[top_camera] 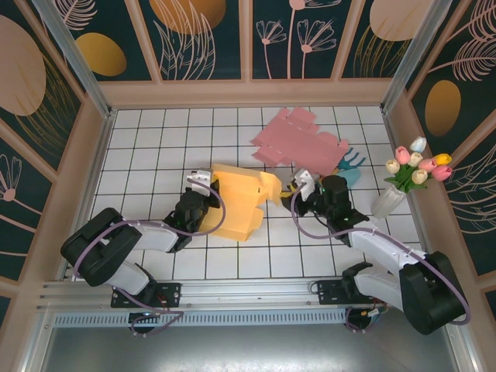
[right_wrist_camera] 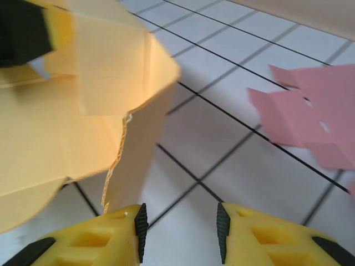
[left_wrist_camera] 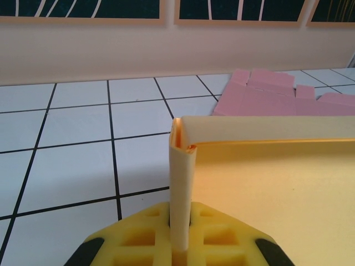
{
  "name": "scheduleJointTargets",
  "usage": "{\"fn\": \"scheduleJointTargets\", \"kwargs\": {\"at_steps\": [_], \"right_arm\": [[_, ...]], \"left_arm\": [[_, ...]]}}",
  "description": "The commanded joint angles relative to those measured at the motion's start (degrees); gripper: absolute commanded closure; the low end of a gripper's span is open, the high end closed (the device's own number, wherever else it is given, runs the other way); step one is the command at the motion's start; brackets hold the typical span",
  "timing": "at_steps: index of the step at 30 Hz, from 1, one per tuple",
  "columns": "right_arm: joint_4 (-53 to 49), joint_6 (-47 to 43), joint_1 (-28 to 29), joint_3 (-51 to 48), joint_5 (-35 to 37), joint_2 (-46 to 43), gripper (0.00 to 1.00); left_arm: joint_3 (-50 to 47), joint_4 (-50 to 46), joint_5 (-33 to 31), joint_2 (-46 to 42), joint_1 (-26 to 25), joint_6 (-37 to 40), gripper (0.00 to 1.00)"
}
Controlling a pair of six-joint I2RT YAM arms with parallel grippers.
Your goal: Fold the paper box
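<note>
DESK: What sits nearest the lens?

PHOTOGRAPHER: Two arms, bolted at the near edge of a white tiled table (top_camera: pixel 155 147). The left claw (left_wrist_camera: pixel 180 235) is pressed together on an upright strip of cardboard, the left edge of the yellow box (top_camera: pixel 240 203). The strip stands pinched between its yellow fingers (left_wrist_camera: pixel 222 244).

DESK: And the box itself?

PHOTOGRAPHER: It lies mid-table between the two claws, partly folded, with one flap jutting out toward the right arm.

DESK: The right claw?

PHOTOGRAPHER: The right claw (right_wrist_camera: pixel 182 227) is spread, with bare tile showing between its fingers. The box's ragged flap hangs just above its left finger. Whether the two touch, I cannot tell.

DESK: Farther back?

PHOTOGRAPHER: A pink sheet (top_camera: pixel 298 139) of cut cardboard lies flat on the tiles beyond the box, apart from it. A small teal object (top_camera: pixel 353 167) lies just beside the sheet's right end; what it is, I cannot tell. At the table's right side a white vase (top_camera: pixel 386 201) holds tulips (top_camera: pixel 418 164). Behind everything stand dark panels (top_camera: pixel 201 39) painted with leaves and flowers.
</note>
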Motion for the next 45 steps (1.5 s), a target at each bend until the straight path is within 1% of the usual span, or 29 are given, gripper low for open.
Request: {"fn": "scheduleJointTargets", "kwargs": {"at_steps": [1,6,14,18,26,37,45], "right_arm": [[4.35,-2.49,1.79,-0.66,-6.29,-1.22,0.59],[4.95,-2.62,3.18,-0.75,-4.36,0.17,0.59],[8.12,-1.76,5.29,-0.73,-3.19,1.22,0.59],[8.9,-0.89,7.74,0.18,0.31,2.26,0.59],[11.84,1.52,10.52,1.67,6.92,5.95,0.6],[15.93,4.62,13.7,3.99,15.43,12.36,0.6],[16.95,7.84,15.47,6.21,28.5,17.05,0.6]], "left_arm": [[1.15,2.25,1.67,0.01,-0.24,-0.27,1.0],[0.92,2.53,3.38,-0.08,-0.25,-0.87,1.0],[1.94,2.84,5.7,0.94,-0.24,-1.65,1.0],[2.36,3.02,6.65,1.58,-0.23,-2.11,1.0],[1.79,4.4,8.72,2.16,-0.24,-3.17,1.0],[1.83,4.57,8.99,1.95,-0.75,-5.48,1.0],[1.87,3.61,7.88,1.68,-2.6,-7.57,1.0]]}}
